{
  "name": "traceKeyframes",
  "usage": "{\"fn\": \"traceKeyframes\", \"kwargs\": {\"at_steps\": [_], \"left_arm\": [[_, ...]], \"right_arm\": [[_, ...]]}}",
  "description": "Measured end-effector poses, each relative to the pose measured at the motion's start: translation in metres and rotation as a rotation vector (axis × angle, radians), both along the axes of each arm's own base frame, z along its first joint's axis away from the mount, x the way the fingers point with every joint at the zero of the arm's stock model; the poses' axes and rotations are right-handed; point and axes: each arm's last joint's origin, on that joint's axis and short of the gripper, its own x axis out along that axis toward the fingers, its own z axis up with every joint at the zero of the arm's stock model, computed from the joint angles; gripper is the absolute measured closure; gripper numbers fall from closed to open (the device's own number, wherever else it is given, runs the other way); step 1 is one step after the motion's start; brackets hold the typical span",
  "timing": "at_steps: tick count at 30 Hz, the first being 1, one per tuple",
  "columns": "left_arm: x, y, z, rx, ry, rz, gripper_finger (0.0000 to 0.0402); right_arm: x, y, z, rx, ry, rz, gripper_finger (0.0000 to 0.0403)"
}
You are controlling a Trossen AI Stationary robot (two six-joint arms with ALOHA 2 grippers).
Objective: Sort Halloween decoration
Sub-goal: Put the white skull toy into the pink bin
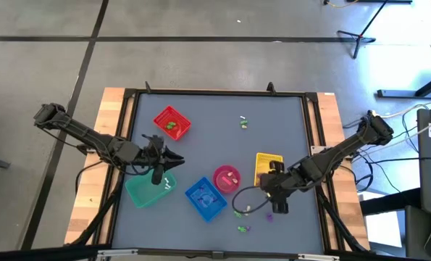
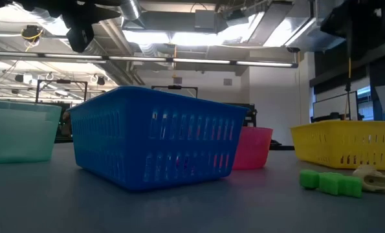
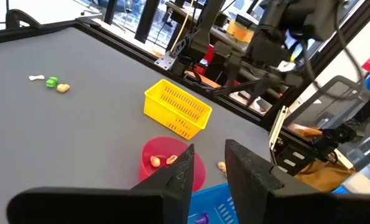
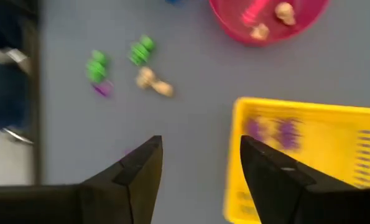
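right end effector (image 4: pixel 200 165), fingers half open, hovers beside yellow basket (image 4: pixel 309 149), whose purple trinkets (image 4: pixel 272 132) only its wrist view reveals.

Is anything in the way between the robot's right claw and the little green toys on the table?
Nothing visible is. The right gripper hangs open above bare table, and the green trinkets lie in the open beyond it. The yellow basket sits off to one side.
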Motion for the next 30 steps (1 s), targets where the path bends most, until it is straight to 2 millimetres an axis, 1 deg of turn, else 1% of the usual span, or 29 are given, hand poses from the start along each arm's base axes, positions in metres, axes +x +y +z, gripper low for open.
{"fn": "traceKeyframes", "kwargs": {"at_steps": [3,5,7,12,14,17,25,30], "left_arm": [[0.000,0.000,0.000,0.000,0.000,0.000,0.0325],[0.000,0.000,0.000,0.001,0.000,0.000,0.0325],[0.000,0.000,0.000,0.000,0.000,0.000,0.0325],[0.000,0.000,0.000,0.000,0.001,0.000,0.0325],[0.000,0.000,0.000,0.000,0.001,0.000,0.0325],[0.000,0.000,0.000,0.000,0.001,0.000,0.0325],[0.000,0.000,0.000,0.000,0.001,0.000,0.0325],[0.000,0.000,0.000,0.000,0.001,0.000,0.0325]], "right_arm": [[0.006,0.004,0.005,0.070,-0.056,-0.043,0.0189],[0.011,0.007,0.007,0.090,-0.105,-0.027,0.0189],[0.017,0.011,0.007,0.087,-0.162,0.033,0.0189],[0.035,0.023,-0.002,0.039,-0.271,0.242,0.0189],[0.041,0.027,-0.010,0.002,-0.279,0.307,0.0189],[0.046,0.030,-0.025,-0.045,-0.240,0.384,0.0189],[0.060,0.040,-0.068,-0.111,-0.123,0.525,0.0189],[0.065,0.042,-0.091,-0.157,-0.069,0.594,0.0189]]}}
